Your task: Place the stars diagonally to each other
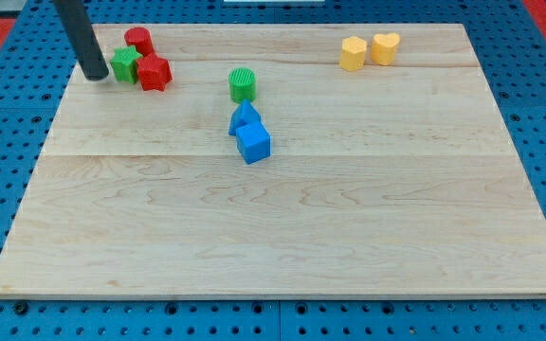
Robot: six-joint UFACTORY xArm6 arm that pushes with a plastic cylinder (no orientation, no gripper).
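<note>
Nearest the camera, a blue cube (253, 143) touches a blue triangular block (244, 117) just behind it, with a green cylinder (242, 84) just beyond those. Far left on the wooden board (273, 237), my tip (95, 76) is just off the left side of the green star (125, 64), which touches the red star (154, 72) on its right, a red cylinder (139, 41) just behind them. Far right, a yellow hexagonal block (353, 54) touches a yellow heart (385, 47); the rod carries nothing, merely near the green star.
</note>
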